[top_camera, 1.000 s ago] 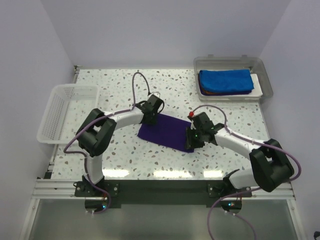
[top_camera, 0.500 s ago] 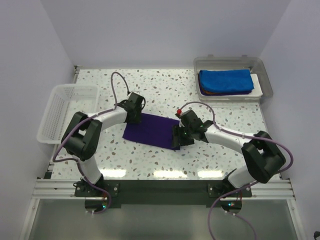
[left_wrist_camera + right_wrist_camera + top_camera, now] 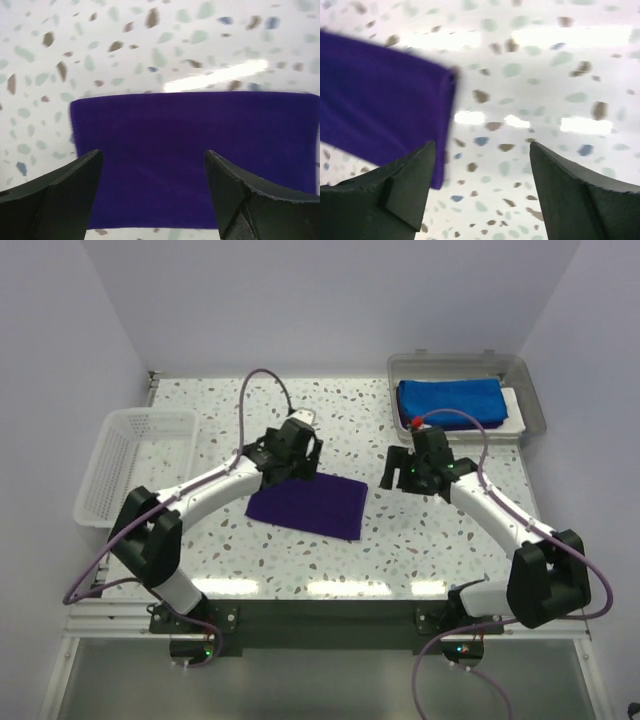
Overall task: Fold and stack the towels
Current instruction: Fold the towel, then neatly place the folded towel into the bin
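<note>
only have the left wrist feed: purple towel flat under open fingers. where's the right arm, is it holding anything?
Observer: The right gripper is open and holds nothing. It hangs just to the right of the purple towel, above bare table.
Operator: any other towels out?
Observer: A folded blue towel lies in the grey tray at the far right corner of the table.
Operator: anything on the left side?
Observer: A white mesh basket stands at the table's left edge, well apart from the purple towel.
</note>
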